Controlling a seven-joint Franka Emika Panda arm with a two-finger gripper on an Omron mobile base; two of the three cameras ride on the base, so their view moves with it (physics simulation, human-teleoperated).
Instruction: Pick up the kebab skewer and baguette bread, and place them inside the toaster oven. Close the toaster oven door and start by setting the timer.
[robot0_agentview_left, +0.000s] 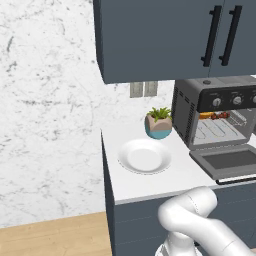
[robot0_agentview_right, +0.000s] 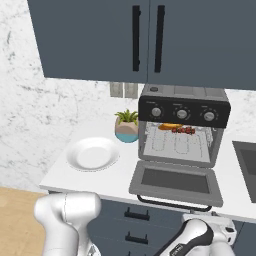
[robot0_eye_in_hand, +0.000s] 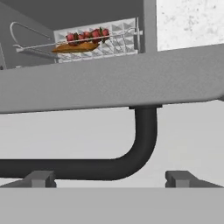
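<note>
White counter (robot0_agentview_right: 60, 182) carries the toaster oven (robot0_agentview_right: 183, 107), a plate (robot0_agentview_right: 92, 153) and a small potted plant (robot0_agentview_right: 126, 126). Toaster oven door (robot0_agentview_right: 175, 181) is dropped flat, hanging out past the counter's front edge, with its black bar handle (robot0_agentview_right: 172, 204) along the outer rim. Inside on the wire rack (robot0_eye_in_hand: 109, 41) lie the baguette bread (robot0_eye_in_hand: 75, 47) and the kebab skewer (robot0_eye_in_hand: 87, 35), side by side and touching or nearly so, toward the back of the cavity; both base views show them just under the knob row. End effector (robot0_eye_in_hand: 111, 179) is released, fingertips (robot0_eye_in_hand: 41, 178) spread wide with nothing between them, sitting low in front of the door edge just beneath the handle; hand view looks up along the underside of the door, the handle's bend curving down right above the gap. Contact with the handle can't be told. Plate sits left of the toaster oven, well apart from it, near the counter's front-left corner; plant stands behind it, close to the oven's vented side. Dark blue wall cabinets (robot0_agentview_right: 125, 40) hang above, leaving a narrow gap over the oven top. Open counter between plate and door. Sink corner (robot0_agentview_right: 246, 155) is at the right edge of the right base view.
</note>
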